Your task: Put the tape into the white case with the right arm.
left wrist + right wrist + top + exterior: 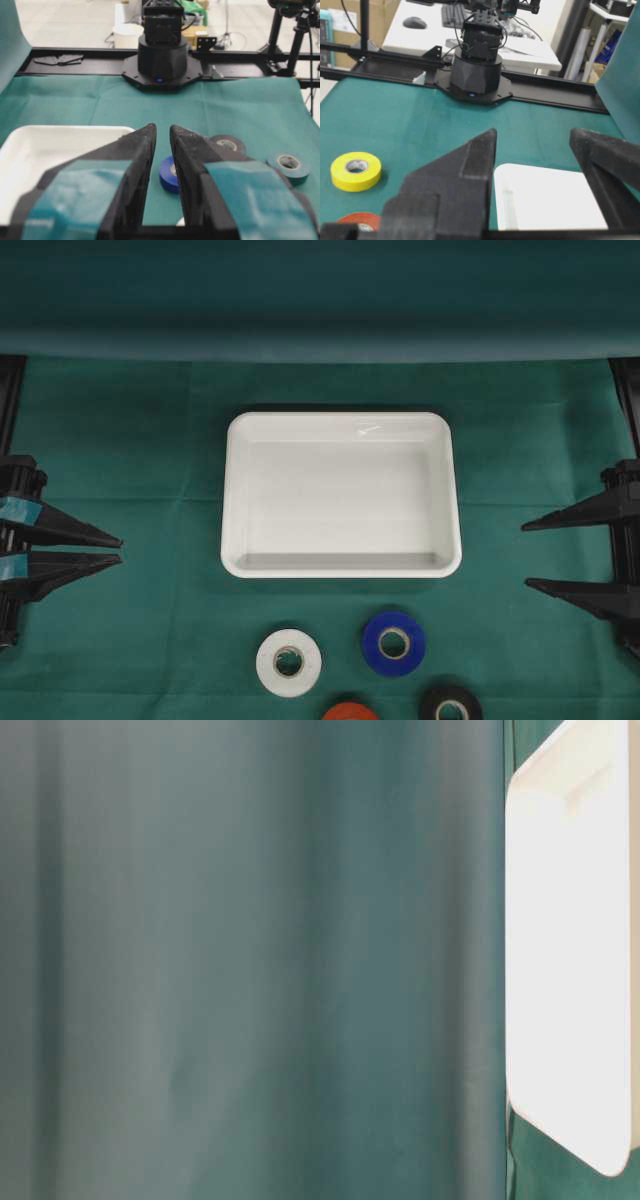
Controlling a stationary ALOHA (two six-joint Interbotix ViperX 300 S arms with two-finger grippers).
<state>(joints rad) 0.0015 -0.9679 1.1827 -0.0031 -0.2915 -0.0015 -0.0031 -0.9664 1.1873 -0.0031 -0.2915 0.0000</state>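
My table's covered w/ green cloth (130, 440). On it: white case (341, 494) mid-table, then nearer the front edge a white tape roll (288, 662), blue roll (393, 643), orange roll (350, 711) and black roll (451, 704), both cut off. Yellow roll (356, 171) and what's prob. a dark green roll (288, 167) show in wrist views.

you've got one white case (341, 493) on the green cloth (130, 640). tape rolls: four show in the overhead view, one each of white (288, 662), blue (393, 643), orange (350, 711) and black (450, 704), the last two cut by the frame edge. the right wrist view adds one yellow roll (356, 171), the left wrist view one teal roll (289, 166). six rolls total. two grippers: left gripper (119, 549), right gripper (525, 555).
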